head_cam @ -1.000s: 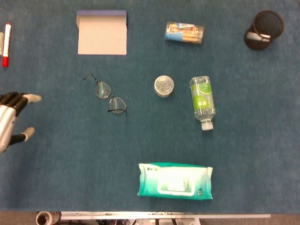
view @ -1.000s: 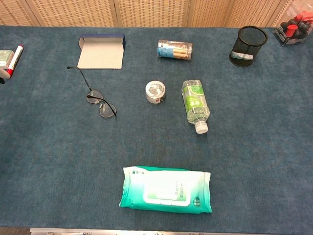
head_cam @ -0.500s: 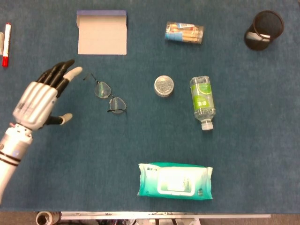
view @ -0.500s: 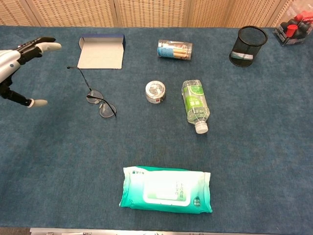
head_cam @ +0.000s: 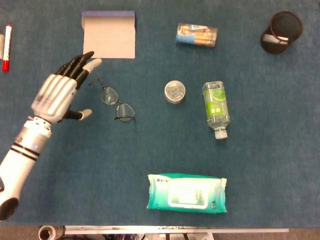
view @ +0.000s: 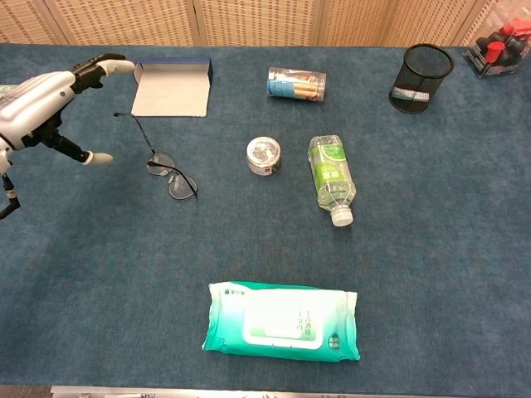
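My left hand [head_cam: 61, 91] [view: 51, 101] hovers over the blue table at the left, fingers stretched out and thumb apart, holding nothing. Its fingertips lie just left of a pair of thin-framed glasses [head_cam: 113, 101] [view: 163, 163], which lie unfolded on the cloth. Just beyond the fingertips sits an open flat box [head_cam: 109, 35] [view: 172, 87] with a blue edge. My right hand shows in neither view.
A small round tin [head_cam: 175, 92], a lying water bottle [head_cam: 216, 108], a clear pack of small items [head_cam: 197, 35], a black mesh cup [head_cam: 281, 31] and a teal wet-wipes pack [head_cam: 187, 192] lie about. A red marker [head_cam: 7, 47] is at far left.
My left hand has come in from the left edge and moved right and away from me, reaching close to the glasses and the box. Nothing on the table has shifted.
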Robot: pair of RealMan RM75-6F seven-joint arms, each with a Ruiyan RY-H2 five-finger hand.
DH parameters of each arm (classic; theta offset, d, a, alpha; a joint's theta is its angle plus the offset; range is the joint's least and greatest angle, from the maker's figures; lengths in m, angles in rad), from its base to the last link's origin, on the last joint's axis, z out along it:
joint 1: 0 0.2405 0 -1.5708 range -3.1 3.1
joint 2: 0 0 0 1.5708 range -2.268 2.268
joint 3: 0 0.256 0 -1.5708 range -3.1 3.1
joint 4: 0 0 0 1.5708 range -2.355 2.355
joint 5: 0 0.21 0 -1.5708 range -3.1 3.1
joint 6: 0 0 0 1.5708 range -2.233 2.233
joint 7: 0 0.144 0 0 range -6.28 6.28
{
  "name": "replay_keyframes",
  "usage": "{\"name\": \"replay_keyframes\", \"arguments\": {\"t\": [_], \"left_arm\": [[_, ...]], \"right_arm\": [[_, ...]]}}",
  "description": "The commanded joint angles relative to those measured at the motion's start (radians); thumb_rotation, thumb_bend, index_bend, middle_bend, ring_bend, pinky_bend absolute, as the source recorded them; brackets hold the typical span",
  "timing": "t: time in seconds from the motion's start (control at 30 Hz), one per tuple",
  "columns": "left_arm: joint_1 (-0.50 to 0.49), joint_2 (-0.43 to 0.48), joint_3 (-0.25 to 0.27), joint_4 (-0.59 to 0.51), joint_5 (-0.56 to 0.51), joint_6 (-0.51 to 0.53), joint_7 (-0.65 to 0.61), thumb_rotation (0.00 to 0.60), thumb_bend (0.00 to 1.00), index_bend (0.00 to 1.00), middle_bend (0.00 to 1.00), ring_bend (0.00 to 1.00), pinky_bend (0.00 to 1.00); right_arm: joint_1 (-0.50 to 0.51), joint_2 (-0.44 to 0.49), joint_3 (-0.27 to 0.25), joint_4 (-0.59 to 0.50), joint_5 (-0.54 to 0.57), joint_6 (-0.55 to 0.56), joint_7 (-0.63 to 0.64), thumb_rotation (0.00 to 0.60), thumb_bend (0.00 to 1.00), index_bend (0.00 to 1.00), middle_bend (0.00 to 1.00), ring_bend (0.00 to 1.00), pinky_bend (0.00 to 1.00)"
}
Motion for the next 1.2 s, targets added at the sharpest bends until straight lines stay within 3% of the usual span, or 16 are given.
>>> {"name": "replay_keyframes", "arguments": {"t": [0.03, 0.4, 1.2], "left_arm": [[-0.021, -0.021, -0.019, 0.006, -0.037, -0.027, -0.006, 0.6, 0.05, 0.0, 0.0, 0.02, 0.14], [-0.07, -0.11, -0.062, 0.048, -0.151, -0.06, 0.095, 0.6, 0.05, 0.0, 0.0, 0.02, 0.14], [-0.107, -0.274, -0.156, 0.144, -0.297, 0.002, 0.098, 0.6, 0.05, 0.0, 0.08, 0.06, 0.14]], "right_arm": [[0.0, 0.0, 0.0, 0.0, 0.001, 0.0, 0.001, 0.6, 0.41, 0.57, 0.47, 0.33, 0.3], [-0.003, 0.007, 0.0, -0.003, -0.001, 0.003, 0.012, 0.6, 0.41, 0.57, 0.47, 0.33, 0.3], [-0.002, 0.011, 0.0, -0.001, 0.007, -0.009, 0.025, 0.6, 0.41, 0.57, 0.47, 0.33, 0.3]]}}
